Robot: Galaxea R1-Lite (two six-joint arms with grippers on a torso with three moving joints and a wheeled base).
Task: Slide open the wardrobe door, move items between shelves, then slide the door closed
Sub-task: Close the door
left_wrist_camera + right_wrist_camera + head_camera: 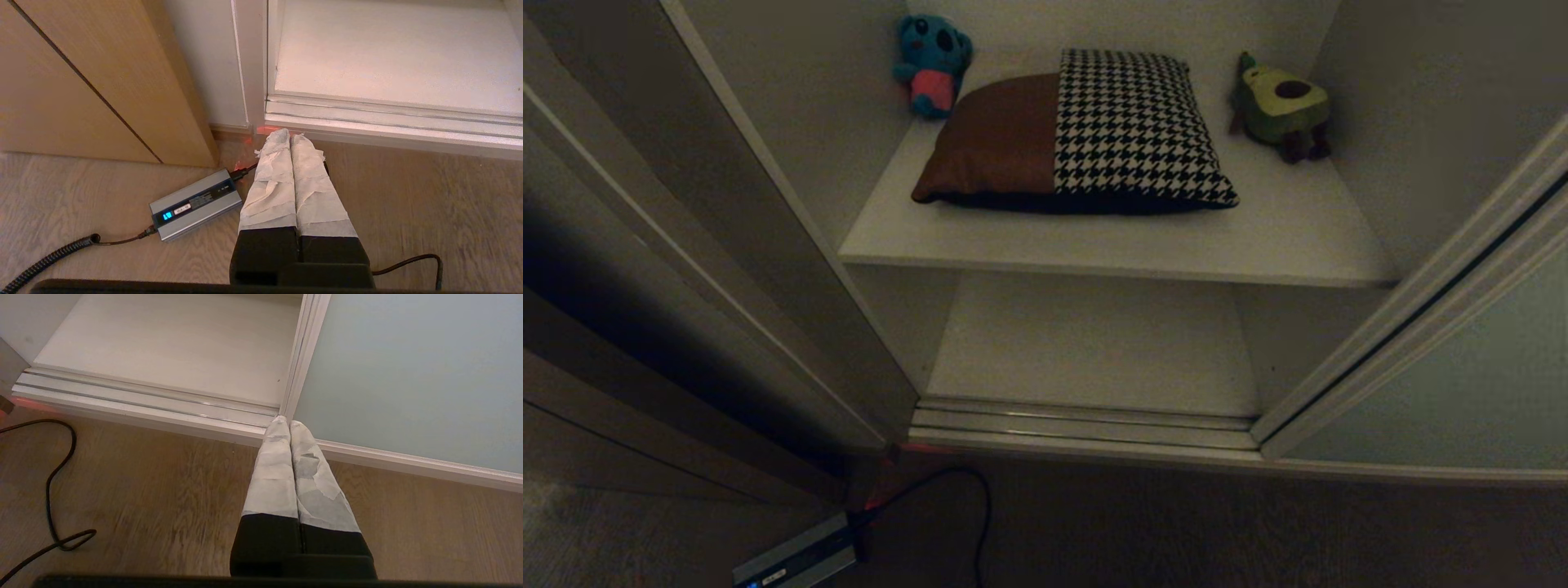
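Note:
The wardrobe stands open. Its pale grey-green sliding door (pixel 1462 392) is pushed to the right and also fills one side of the right wrist view (pixel 408 375). A cushion (pixel 1078 135) with brown and black-and-white houndstooth blocks lies on the upper off-white shelf (pixel 1111 245). The lower shelf (pixel 1094 347) is bare. Neither arm shows in the head view. My left gripper (pixel 290 134) hangs shut above the wooden floor before the floor track. My right gripper (pixel 288 422) is shut too, its tips over the track by the door's edge. Both hold nothing.
A blue plush toy (pixel 933 64) sits at the upper shelf's back left, an avocado plush (pixel 1282 106) at its back right. A silver box (pixel 196 204) with cables lies on the floor by brown wood panelling (pixel 81 81). A ribbed metal track (pixel 1086 425) edges the wardrobe.

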